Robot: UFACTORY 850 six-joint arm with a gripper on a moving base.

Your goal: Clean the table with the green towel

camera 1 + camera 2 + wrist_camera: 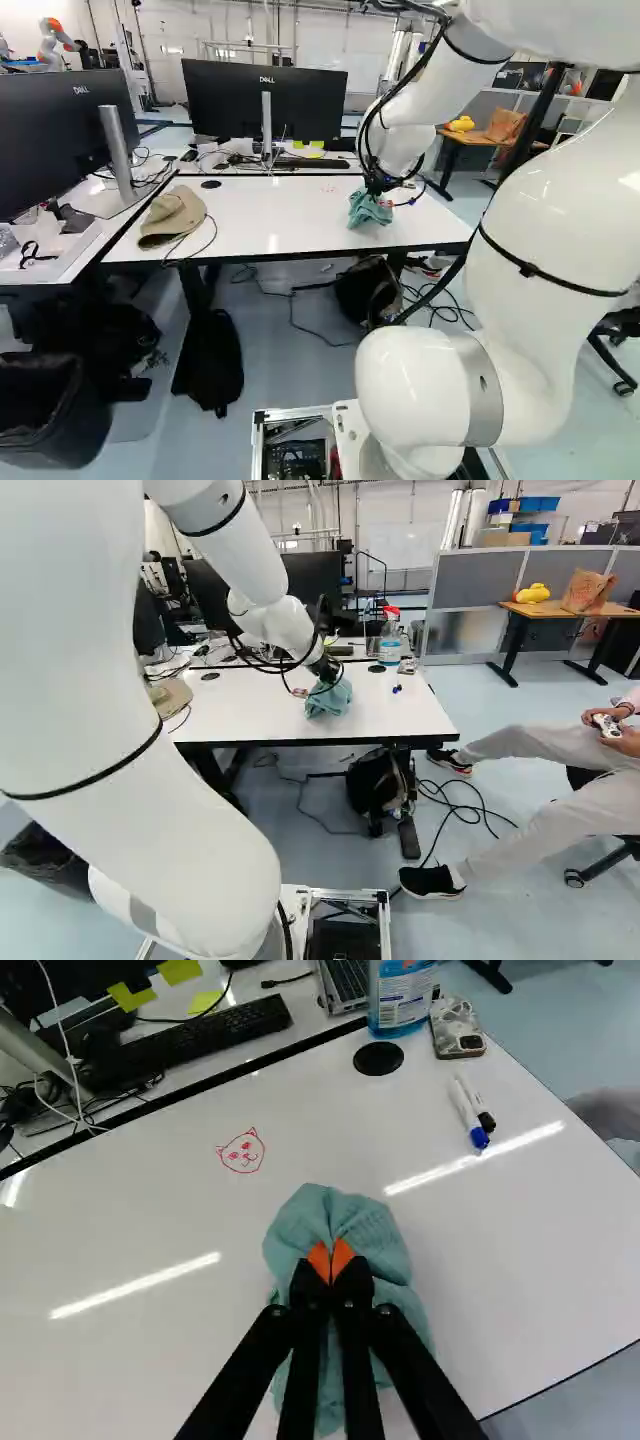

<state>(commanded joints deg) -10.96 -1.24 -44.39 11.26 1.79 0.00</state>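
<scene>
The gripper (380,192) is low over the front part of the white table (270,215) in the left base view. In the wrist view the gripper (331,1262) is shut on the green towel (385,1245), its orange pads pinching a fold. Bunched cloth spreads around and under the fingers and touches the tabletop. A red cat-face drawing (241,1151) marks the white surface ahead of the towel, apart from it.
Two markers (468,1110), a phone (457,1028), a black disc (378,1058) and a spray bottle (390,637) stand or lie beyond the towel. A cap (172,215) with a cable lies at the table's other end. Monitors (265,100) stand behind. A person sits beside the table.
</scene>
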